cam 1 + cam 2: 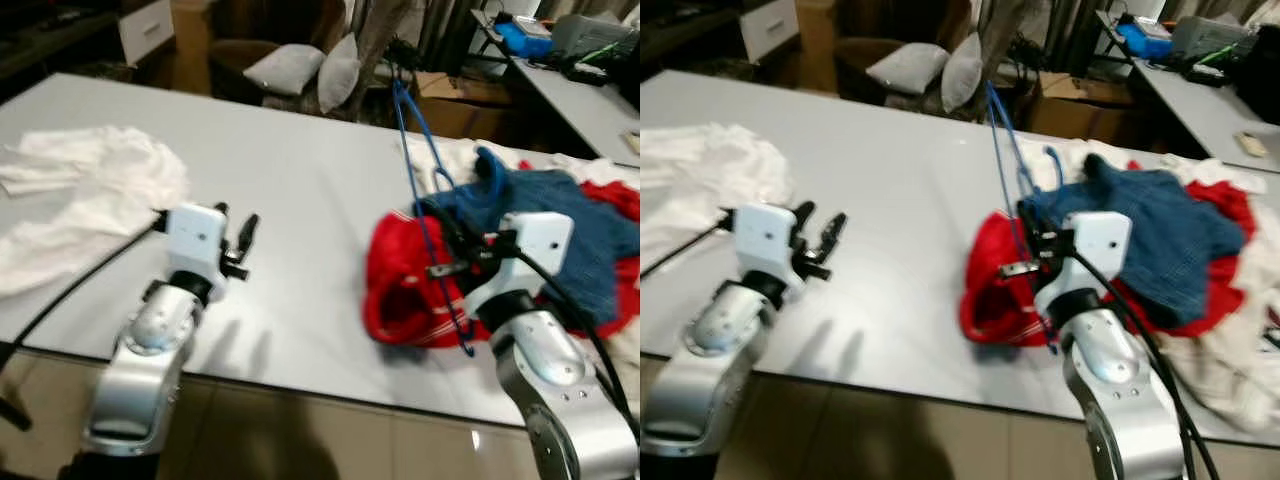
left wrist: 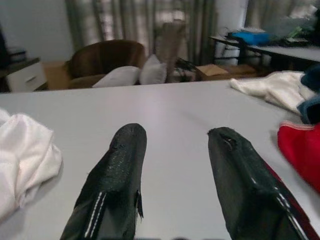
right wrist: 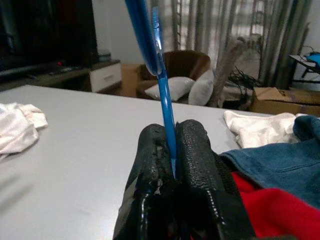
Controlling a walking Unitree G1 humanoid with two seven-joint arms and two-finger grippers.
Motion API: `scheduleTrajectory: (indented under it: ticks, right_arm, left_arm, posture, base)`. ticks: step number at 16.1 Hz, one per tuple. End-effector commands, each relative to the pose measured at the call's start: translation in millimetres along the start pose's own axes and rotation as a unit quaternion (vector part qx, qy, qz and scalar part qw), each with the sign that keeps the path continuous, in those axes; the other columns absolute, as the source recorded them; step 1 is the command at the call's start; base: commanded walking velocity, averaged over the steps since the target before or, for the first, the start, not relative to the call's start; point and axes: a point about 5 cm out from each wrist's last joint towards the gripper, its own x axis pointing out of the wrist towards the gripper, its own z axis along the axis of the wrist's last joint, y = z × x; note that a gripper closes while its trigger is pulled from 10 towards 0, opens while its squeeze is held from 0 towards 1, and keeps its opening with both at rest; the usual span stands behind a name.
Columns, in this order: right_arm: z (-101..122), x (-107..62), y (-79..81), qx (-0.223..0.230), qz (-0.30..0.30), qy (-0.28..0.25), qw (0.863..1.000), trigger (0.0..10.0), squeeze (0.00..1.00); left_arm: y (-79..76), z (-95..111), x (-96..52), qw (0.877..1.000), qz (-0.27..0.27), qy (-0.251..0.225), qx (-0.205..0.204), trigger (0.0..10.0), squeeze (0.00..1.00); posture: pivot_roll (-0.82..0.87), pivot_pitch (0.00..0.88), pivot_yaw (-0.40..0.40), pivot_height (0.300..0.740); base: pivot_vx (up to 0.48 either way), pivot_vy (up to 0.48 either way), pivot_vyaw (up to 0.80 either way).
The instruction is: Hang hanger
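Grey table [image 1: 300,200] across the scene. White cloth [image 1: 80,195] heaped at 9 o'clock; blue garment [image 1: 560,225] over red garment [image 1: 410,280] at 3 o'clock. Right gripper [image 3: 172,150] above the red garment — fingers pressed together on the blue hanger [image 1: 420,170], pinching its thin bar, which rises toward 12 o'clock. Left gripper [image 2: 175,165] at 9 o'clock over bare table — fingers spread, holding nothing, well apart from the hanger.

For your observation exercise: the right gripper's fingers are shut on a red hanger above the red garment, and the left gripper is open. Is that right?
Not quite. The hanger is blue, as the right wrist view shows. The right gripper is shut on it above the red garment, and the left gripper is open.
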Motion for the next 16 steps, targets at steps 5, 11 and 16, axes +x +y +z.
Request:
scheduleTrajectory:
  ticks: [5,11,16]
  right_arm:
    - [8.2,-1.2,-11.7,0.000,-0.027,-0.015,1.000,10.0,0.00]
    - [3.8,-2.9,-41.2,-0.034,-0.102,0.003,0.994,10.0,0.00]
    - [-6.6,-11.5,-46.5,-0.047,-0.009,0.024,0.999,10.0,0.00]
  left_arm:
    - [-9.1,2.4,6.6,1.000,-0.018,0.003,0.006,10.0,0.00]
    - [-17.4,1.5,10.6,1.000,-0.027,-0.002,-0.004,10.0,0.00]
    - [-9.2,-25.3,5.2,0.995,-0.010,0.090,-0.031,10.0,1.00]
  posture:
    - [-0.02,0.000,-0.043,0.740]
    - [-0.04,0.000,-0.032,0.740]
    - [-0.05,0.000,-0.040,0.740]
  base:
    - [0.000,0.384,-0.80]
    - [0.000,-0.320,-0.35]
    - [0.000,0.000,0.00]
